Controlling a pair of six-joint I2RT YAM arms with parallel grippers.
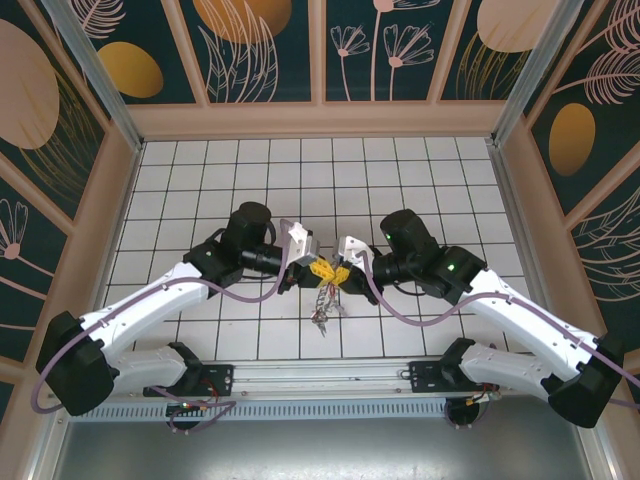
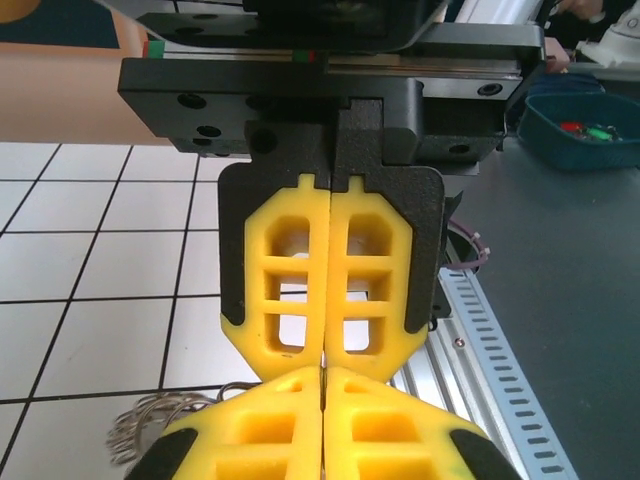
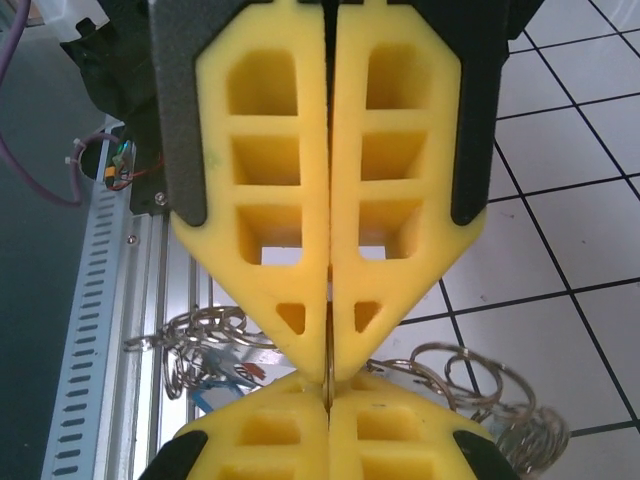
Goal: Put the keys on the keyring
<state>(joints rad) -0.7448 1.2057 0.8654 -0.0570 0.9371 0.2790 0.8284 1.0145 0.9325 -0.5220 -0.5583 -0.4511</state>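
**Top external.** Both arms reach in from the near edge and meet over the middle of the tiled counter, slightly toward the near edge. The left tool and right tool stand tip to tip, their yellow fingers touching. The keyring shows as a tangle of silvery wire loops directly below that meeting point, on the near side. It hangs above the tiles.

**Left wrist.** The left tool sits at the bottom of the frame with its two yellow fingers pressed together and no gap between them. Facing it, the right tool is likewise closed, with its tips down against the left tool's tips. Part of the keyring shows as thin wire loops hanging above the tiles at the lower left, just beside the left tool. A blue bin holding small red and green items stands beyond the counter's near edge, at the upper right.

**Right wrist.** The right tool is fully closed, as is the left tool above it, tip to tip. The keyring spreads its loops to both sides of the joined tips. A small blue and reddish bit lies among the left-hand loops, too small to identify. The keyring is held at the joined tips.
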